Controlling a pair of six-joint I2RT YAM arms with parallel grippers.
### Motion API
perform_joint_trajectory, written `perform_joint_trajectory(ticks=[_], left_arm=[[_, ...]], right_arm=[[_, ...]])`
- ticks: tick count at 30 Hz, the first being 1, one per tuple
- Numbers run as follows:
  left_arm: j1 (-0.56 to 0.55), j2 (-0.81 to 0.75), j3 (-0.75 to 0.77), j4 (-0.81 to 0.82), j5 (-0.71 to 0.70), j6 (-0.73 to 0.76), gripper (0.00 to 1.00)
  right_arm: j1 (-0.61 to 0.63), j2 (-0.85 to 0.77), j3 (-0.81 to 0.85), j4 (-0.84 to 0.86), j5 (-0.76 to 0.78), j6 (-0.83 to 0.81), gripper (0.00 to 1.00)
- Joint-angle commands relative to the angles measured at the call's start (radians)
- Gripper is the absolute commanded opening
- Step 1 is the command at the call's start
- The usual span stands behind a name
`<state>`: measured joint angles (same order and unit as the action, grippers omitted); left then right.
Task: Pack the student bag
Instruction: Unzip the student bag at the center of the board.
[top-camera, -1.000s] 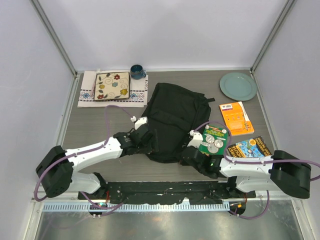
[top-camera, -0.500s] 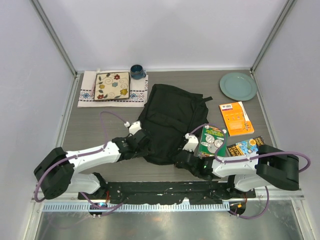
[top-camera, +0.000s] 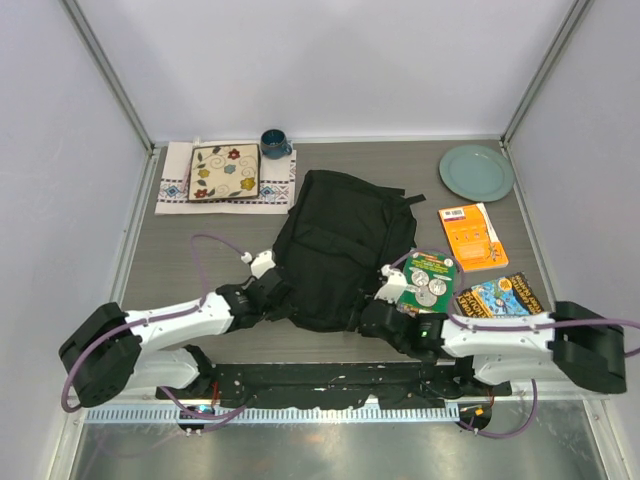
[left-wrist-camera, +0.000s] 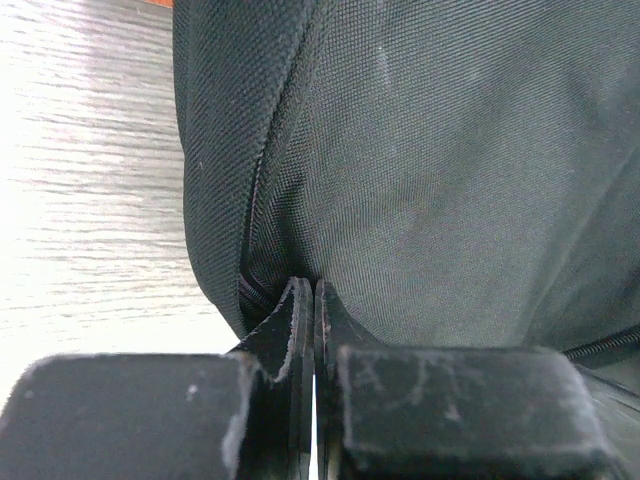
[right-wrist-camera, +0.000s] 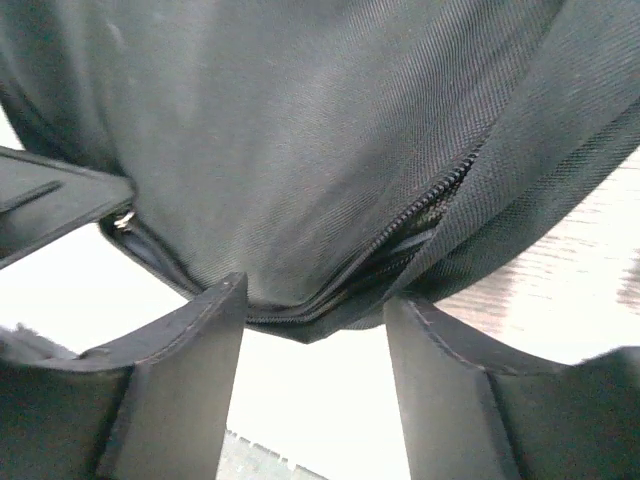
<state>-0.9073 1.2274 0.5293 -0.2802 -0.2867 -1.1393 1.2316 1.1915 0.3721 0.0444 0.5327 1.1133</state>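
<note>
So the student bag (top-camera: 345, 250) is lying flat roughly in the middle of the table (top-camera: 200, 250). Its far end points at the far edge and its rounded near end sits between the two arms, not far from the near edge.

The left gripper (left-wrist-camera: 314, 290) is down at the bag's near-left curve. Its fingers are pressed right together, and the tips are butted up against the fabric next to a zip line (left-wrist-camera: 252, 292). Honestly can't tell from the wrist view whether a bit of cloth is nipped between them or they're only touching it.

The right gripper (right-wrist-camera: 315, 290) is at the bag's near-right side and it's spread apart. In the wrist view the bag's edge with the zip (right-wrist-camera: 420, 215) sags down into the gap between the two fingers (right-wrist-camera: 180, 370), and neither one looks clamped on it.

Other stuff on the table:
- a pale green plate (top-camera: 476, 171) in the far right corner
- an orange book (top-camera: 472, 236) along the right edge, nearer than the plate
- a green booklet (top-camera: 428, 281) with coin pictures on it, just beside the bag's right side
- a blue and yellow book (top-camera: 498, 296) next to that, near the right edge, with the right arm crossing just in front of it
- a patterned cloth (top-camera: 175, 188) in the far left corner with a square floral tile (top-camera: 225, 172) on top
- a dark blue mug (top-camera: 274, 143) just beside the tile's far right corner
</note>
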Motion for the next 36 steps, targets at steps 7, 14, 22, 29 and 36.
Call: perform_joint_trajectory(ticks=[7, 14, 22, 29, 36], left_arm=[[-0.005, -0.081, -0.031, 0.024, 0.069, -0.039, 0.00], [-0.008, -0.089, -0.022, 0.118, 0.135, -0.063, 0.00], [-0.019, -0.157, -0.032, 0.038, 0.100, -0.057, 0.55], [-0.018, -0.235, -0.032, -0.065, 0.006, -0.039, 0.70], [-0.016, -0.168, 0.001, -0.117, -0.022, -0.031, 0.70]], right_arm=[[0.005, -0.357, 0.002, -0.167, -0.081, 0.186, 0.72], [0.017, -0.121, 0.007, -0.009, -0.168, 0.322, 0.77], [-0.007, -0.030, -0.015, 0.080, -0.103, 0.401, 0.81], [-0.052, 0.039, -0.121, 0.258, -0.125, 0.408, 0.59], [-0.052, 0.141, -0.131, 0.337, -0.160, 0.405, 0.28]])
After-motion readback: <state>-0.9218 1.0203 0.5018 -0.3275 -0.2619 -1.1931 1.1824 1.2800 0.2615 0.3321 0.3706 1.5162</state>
